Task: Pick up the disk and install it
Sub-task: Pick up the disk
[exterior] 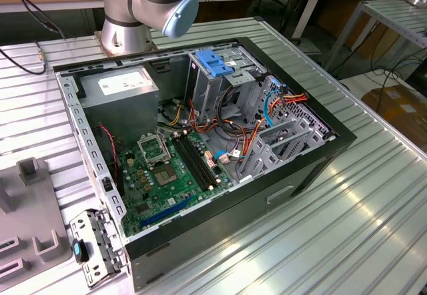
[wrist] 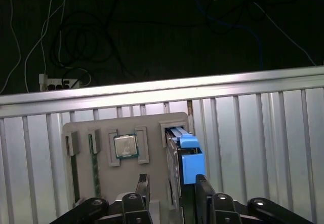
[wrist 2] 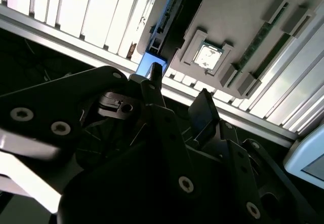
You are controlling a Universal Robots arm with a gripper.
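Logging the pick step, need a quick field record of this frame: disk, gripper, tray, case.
disk: the disk sits in a slot of the tray, blue rail end showing, not yet lifted
gripper: the gripper is open, close over the disk, not gripping it
tray: the grey tray lies on the ribbed table and also holds a CPU
case: the case is open on the table, disk not installed

The disk point(wrist: 185, 153) stands on edge at the grey tray's point(wrist: 152, 118) edge; bare ribbed tabletop point(wrist: 253, 143) lies open just beside it; raised tray walls and a chip point(wrist: 125, 146) crowd its other side.
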